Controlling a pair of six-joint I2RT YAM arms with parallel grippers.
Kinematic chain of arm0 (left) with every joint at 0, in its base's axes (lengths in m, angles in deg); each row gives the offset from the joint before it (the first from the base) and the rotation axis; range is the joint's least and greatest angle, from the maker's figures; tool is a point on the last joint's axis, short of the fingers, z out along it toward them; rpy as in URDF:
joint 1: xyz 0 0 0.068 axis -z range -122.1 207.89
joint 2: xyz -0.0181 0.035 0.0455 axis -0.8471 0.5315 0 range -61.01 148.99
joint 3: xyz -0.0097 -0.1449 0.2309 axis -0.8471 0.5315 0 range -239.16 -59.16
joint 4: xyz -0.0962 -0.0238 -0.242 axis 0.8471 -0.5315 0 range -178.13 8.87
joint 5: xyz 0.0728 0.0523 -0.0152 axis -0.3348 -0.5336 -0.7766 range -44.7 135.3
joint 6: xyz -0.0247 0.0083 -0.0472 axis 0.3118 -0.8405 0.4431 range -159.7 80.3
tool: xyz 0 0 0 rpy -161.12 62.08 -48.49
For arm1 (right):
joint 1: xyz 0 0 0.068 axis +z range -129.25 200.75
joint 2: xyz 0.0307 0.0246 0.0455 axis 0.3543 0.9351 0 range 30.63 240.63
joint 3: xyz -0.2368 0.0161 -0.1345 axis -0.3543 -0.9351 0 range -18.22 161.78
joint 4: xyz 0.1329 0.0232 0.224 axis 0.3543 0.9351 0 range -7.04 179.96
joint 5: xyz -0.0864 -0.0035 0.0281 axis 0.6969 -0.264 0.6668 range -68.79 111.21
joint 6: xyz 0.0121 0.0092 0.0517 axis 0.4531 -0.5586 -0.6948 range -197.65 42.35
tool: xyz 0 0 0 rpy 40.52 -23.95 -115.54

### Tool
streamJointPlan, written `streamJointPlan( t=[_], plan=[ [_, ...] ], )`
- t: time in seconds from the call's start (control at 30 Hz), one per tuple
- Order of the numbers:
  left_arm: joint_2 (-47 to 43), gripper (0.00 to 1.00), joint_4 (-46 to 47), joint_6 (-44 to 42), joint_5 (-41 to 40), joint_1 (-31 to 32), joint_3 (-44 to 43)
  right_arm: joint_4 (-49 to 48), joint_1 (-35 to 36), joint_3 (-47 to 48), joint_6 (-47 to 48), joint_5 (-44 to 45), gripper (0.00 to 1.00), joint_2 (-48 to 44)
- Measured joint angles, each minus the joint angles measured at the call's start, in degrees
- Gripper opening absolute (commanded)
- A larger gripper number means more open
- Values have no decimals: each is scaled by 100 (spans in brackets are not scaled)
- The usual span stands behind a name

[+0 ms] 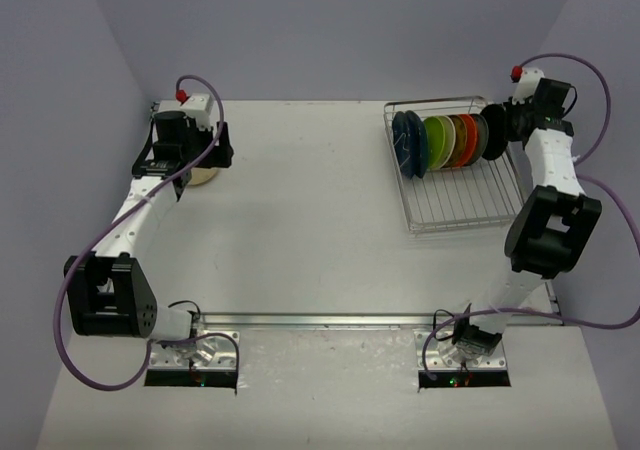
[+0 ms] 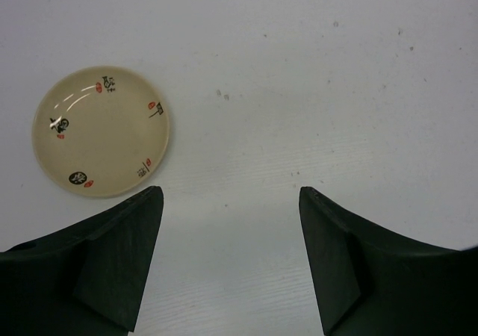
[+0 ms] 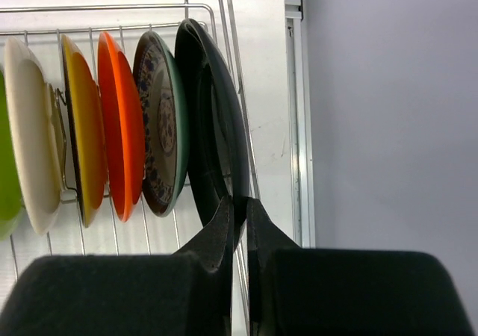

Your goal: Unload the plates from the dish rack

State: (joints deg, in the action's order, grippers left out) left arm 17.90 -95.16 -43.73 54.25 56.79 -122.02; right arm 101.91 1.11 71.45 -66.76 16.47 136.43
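Black glaze was what my right gripper (image 3: 240,205) had hold of. Its jaws were pinched almost together on the rim of the black plate (image 3: 213,127), one finger against each face of the thin edge.

That plate stood on edge at the right-hand end of the row in the dish rack (image 1: 470,215), at the far right of the table (image 1: 300,220). The row ran left to right across the rack, so every plate turned its faces sideways and its rim upward and toward me. The black one was the end plate on my right arm's side, with only the rack's wire wall beyond it and the patterned plate (image 3: 160,127) close against its other face. I judged that the way out was straight up along the plate's own plane, since any sideways lean would knock its neighbour.

My left gripper (image 2: 230,194) hung with its jaws spread wide and nothing between them, well apart from the rack, over the far left of the table.

I counted eight plates in the rack, as far as I could tell:
- two dark blue plates (image 1: 404,142)
- one lime green plate (image 1: 437,142)
- one cream plate (image 3: 30,134)
- one yellow-orange plate (image 3: 84,142)
- one orange-red plate (image 3: 123,127)
- the patterned one
- the black one

One more, a cream dish (image 2: 101,131) with small marks, lay flat on the table just beside my left fingers.
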Motion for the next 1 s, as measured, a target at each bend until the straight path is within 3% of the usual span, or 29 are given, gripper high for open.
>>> streamJointPlan(
  t=[0.13, 0.27, 0.47, 0.67, 0.8, 1.0],
  plan=[
    [-4, 92, -86, 0, 5, 0, -126, 193, 2, 76, 4, -20, 0, -308],
    [-62, 99, -188, -24, 218, 0, -235, 435, 35, 329, -8, -205, 0, -751],
    [-170, 99, -327, -22, 1087, 0, -603, 721, 149, 795, -117, -937, 0, -1411],
    [-224, 94, -297, 412, 2403, 229, -767, 989, 416, 602, -640, -2106, 0, -1980],
    [-141, 92, -434, 583, 2587, 866, -1014, 1050, 1281, -3, -918, -2377, 0, -2283],
    [141, 77, -755, 461, 2264, 1961, -1664, 1196, 2778, -659, -1249, -2587, 0, -2287]
  ],
)
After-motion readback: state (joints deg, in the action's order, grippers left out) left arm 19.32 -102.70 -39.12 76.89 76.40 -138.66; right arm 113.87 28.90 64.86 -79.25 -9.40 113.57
